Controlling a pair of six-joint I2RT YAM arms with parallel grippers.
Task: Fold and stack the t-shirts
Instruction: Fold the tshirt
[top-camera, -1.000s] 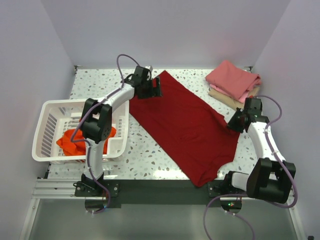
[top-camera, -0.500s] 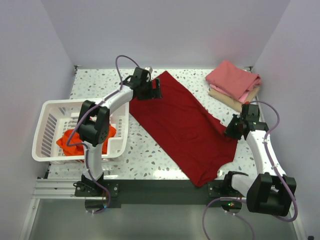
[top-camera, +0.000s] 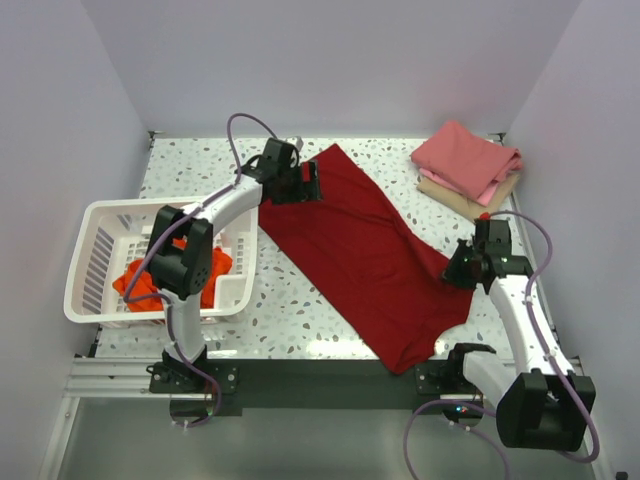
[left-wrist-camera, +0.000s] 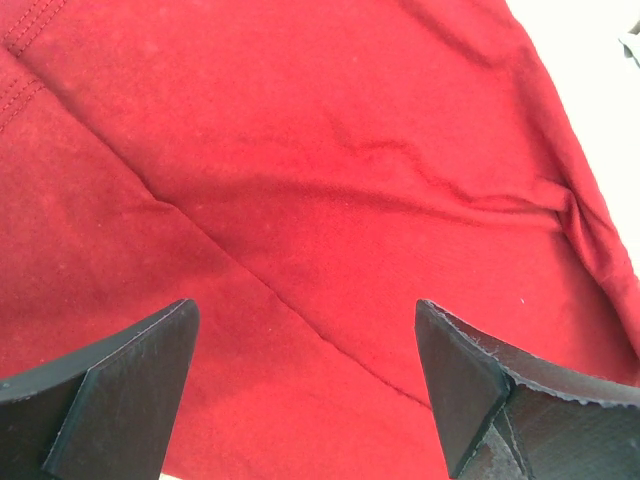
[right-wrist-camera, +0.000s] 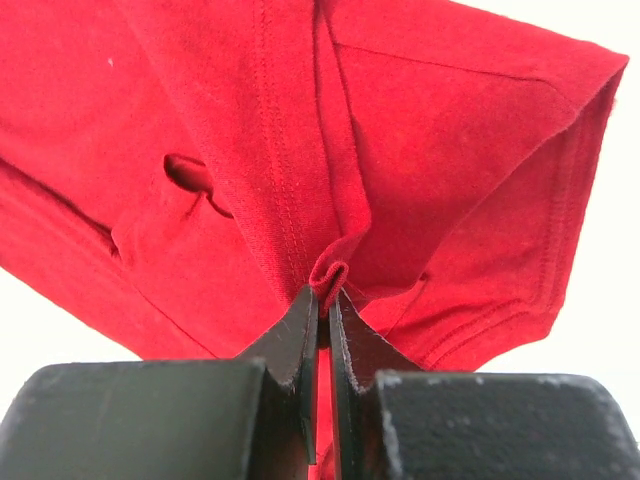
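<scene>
A large dark crimson t-shirt (top-camera: 370, 250) lies spread diagonally across the table. My left gripper (top-camera: 312, 181) hovers open over its far corner, and the cloth (left-wrist-camera: 330, 180) fills the left wrist view between the wide-apart fingers. My right gripper (top-camera: 452, 272) is shut on a pinched fold of the shirt's right edge (right-wrist-camera: 330, 272), lifting it a little. A folded pink t-shirt (top-camera: 466, 160) lies on a tan one (top-camera: 455, 198) at the back right. An orange-red t-shirt (top-camera: 150, 282) sits crumpled in the basket.
A white slotted basket (top-camera: 95, 262) stands on the left of the speckled table (top-camera: 290, 305). The left arm reaches over its far side. Walls close the table in at the back and sides.
My right gripper has drawn the shirt's right edge toward the front and left, bunching the cloth. The left gripper has stayed almost still over the far corner.
</scene>
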